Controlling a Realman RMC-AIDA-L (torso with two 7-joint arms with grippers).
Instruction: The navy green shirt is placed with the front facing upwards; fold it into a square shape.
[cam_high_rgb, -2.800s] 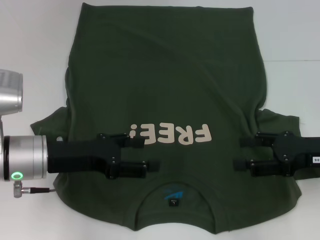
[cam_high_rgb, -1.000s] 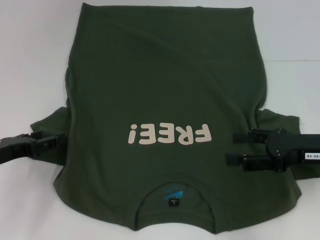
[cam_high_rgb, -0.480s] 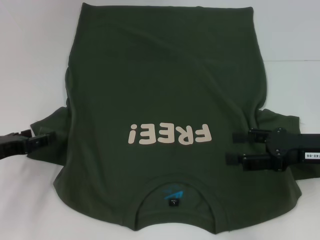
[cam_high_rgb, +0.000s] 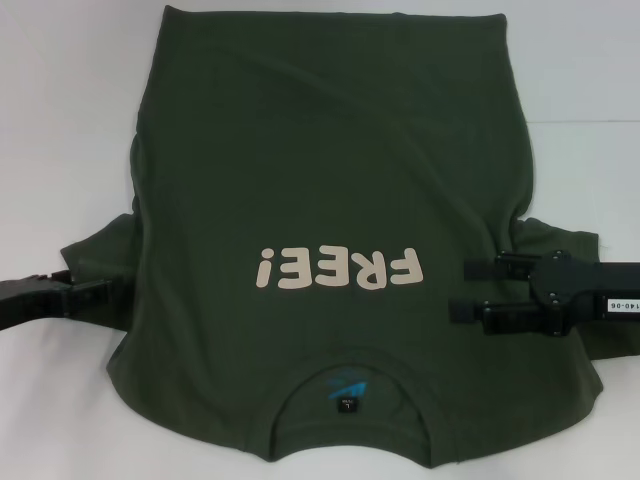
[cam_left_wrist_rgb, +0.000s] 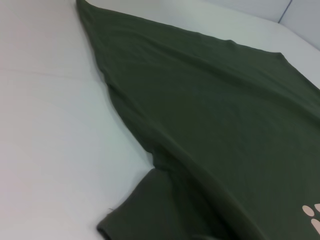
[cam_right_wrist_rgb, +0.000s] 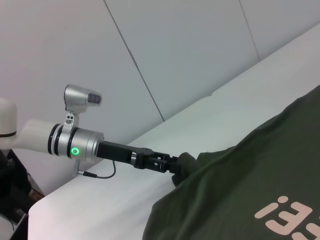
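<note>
White bench (cam_high_rgb: 70, 120) under grey wall panels. Navy green shirt (cam_high_rgb: 330, 170) spread flat, lettering up, spanning between both grippers, collar nearest robot. Right gripper (cam_high_rgb: 462, 289) over right shoulder, jaws parted, holding nothing, likely poised for sleeve fold. Left gripper (cam_high_rgb: 112, 296) at left sleeve edge; grip unclear.

White table (cam_high_rgb: 60, 110), grey panelled wall (cam_right_wrist_rgb: 190, 45).

The left gripper (cam_high_rgb: 105, 293) has pulled back from the chest to the shirt's (cam_high_rgb: 330, 160) sleeve (left edge).
</note>
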